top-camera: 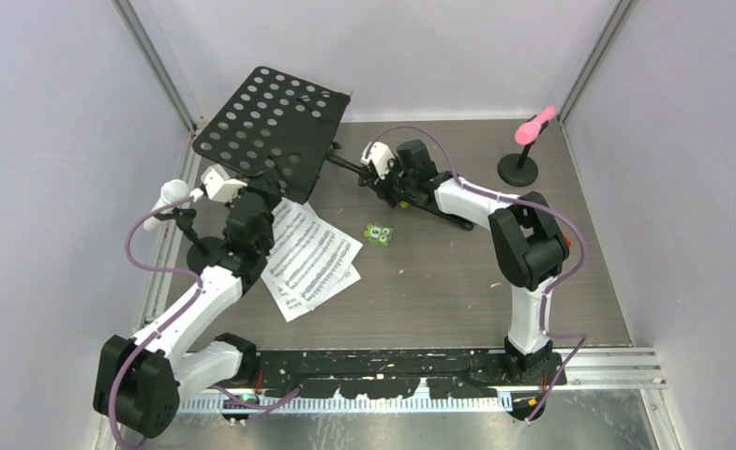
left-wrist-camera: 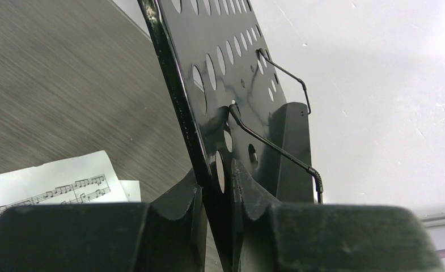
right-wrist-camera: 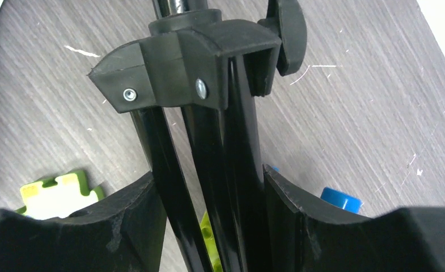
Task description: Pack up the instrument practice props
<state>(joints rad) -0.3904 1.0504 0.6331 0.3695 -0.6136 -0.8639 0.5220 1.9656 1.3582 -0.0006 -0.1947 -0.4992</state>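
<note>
**Packing has only just begun**

The music stand (top-camera: 270, 127) is held tilted above the back of the table (top-camera: 439, 291). Its holey black plate is up in the air and its legs are folded together.

The left claw (left-wrist-camera: 217, 181) is pinched on the edge of the plate. The right claw (right-wrist-camera: 208, 181) is clamped around the bunch of legs. I think both arms are working on folding the stand flat.

Nothing else looks packed. The music pages (top-camera: 312, 253) are spread on the table near the left arm. The white microphone (top-camera: 170, 195) sits up in its holder at the left. The pink microphone (top-camera: 537, 124) sits in its round holder (top-camera: 518, 171) far away at the back right. A little green toy block (top-camera: 378, 234) lies in the middle, but it is not part of the job.

I cannot see any box or bag to put things in.
</note>
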